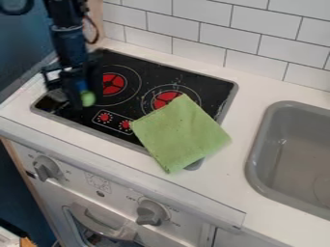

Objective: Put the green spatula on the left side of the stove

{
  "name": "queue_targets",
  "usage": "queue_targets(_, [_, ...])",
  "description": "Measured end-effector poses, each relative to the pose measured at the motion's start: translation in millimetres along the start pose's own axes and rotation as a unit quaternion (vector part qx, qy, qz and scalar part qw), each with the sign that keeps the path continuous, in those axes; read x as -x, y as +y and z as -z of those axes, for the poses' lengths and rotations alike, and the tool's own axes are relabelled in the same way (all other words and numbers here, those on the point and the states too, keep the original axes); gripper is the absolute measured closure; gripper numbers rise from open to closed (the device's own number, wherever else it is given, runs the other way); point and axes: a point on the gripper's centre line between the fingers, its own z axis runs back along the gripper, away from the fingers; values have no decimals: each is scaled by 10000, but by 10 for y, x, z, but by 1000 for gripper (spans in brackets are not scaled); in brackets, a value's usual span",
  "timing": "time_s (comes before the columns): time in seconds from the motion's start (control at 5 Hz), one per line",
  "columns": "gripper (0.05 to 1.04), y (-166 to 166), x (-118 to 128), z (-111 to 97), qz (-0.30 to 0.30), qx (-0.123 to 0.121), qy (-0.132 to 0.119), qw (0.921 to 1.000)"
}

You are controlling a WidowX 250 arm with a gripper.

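Observation:
The black gripper [76, 96] hangs over the left part of the black stove [151, 72], near its front-left corner. A small green piece with blue above it, likely part of the spatula [87, 99], shows right at the gripper's lower end. The arm hides most of it, and it is held, but I cannot tell whether it touches the stove.
A green cloth [180, 132] lies over the stove's front-right part and onto the counter [238, 116]. The grey sink [256, 159] is at the right. White tiles [199, 19] stand behind, and two knobs [151, 212] are on the front panel.

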Motion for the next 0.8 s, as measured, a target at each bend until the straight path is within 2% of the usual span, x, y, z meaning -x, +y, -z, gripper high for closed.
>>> queue_targets(0.2, [650, -180, 5, -1, 49, 53, -59, 10000])
queue_targets(0.6, [650, -419, -170, 36, -84, 69, -271, 9996])
queue_targets(0.8, [650, -568, -248, -15, -109, 171, -328, 9993])
